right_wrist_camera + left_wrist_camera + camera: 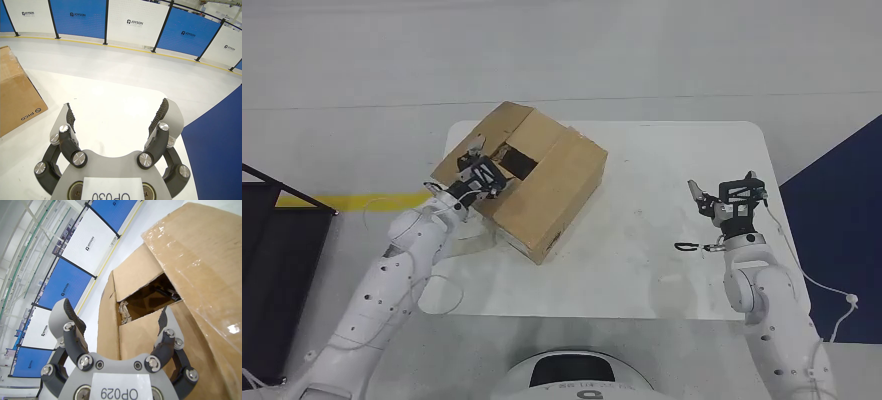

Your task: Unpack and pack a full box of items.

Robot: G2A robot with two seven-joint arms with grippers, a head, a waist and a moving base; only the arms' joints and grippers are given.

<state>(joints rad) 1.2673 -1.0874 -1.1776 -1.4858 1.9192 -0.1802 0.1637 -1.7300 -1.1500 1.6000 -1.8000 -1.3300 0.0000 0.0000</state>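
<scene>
**Box barely breached, left claw at the gap**

The hall's pale floor is running out to a fence of blue and white panels (132, 22). A white table (662, 160) is carrying the work.

The box (547, 190) is sitting askew on the table's left part, probably so its opening faces the left arm. Its big taped flap (198, 256) is lying nearly shut. Smaller flaps are parting beneath it, leaving a dark gap (151, 298). My read is that unpacking is only starting and the contents are all inside.

The left claw (115, 308) is hovering at the gap's edge, fingers spread wide and gripping nothing. One fingertip (164, 317) is overlapping the near flap (140, 332), but I cannot tell whether it is touching. The wide spread is likely for taking a flap edge and folding it back.

The right claw (115, 103) is waiting over bare table, well apart from the box. It is also wide open and empty, probably staying clear until items come out.

Crumpled paper (123, 311) is showing in the gap's corner and is acting as padding, I judge. Something dark is lying deeper in, too hidden to name. A small dark object (689, 246) is lying on the table near the right arm, too small to identify.
</scene>
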